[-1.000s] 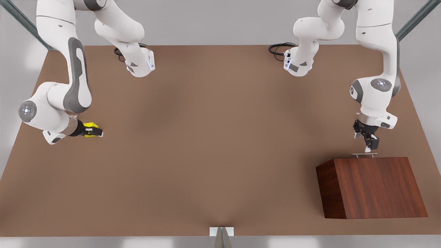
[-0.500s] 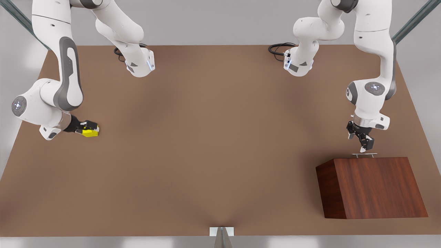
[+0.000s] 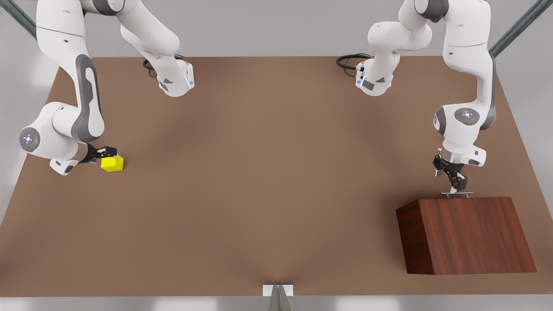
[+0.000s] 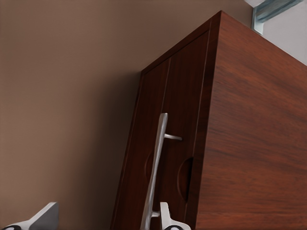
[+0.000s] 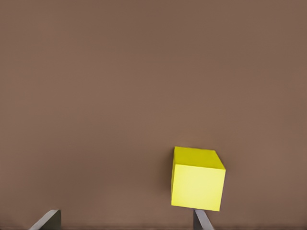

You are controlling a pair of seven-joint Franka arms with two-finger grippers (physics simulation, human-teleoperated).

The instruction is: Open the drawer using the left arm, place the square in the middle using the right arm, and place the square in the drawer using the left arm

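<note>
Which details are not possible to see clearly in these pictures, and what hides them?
1. Left wrist view: the picture's edge cuts off the handle and the left end effector, so contact between them is unclear.
2. Front view: the cabinet top hides the front of the drawer; its inside is hidden too.
3. Right wrist view: the edge cuts off the right end effector; whether it touches the square is unclear.
</note>
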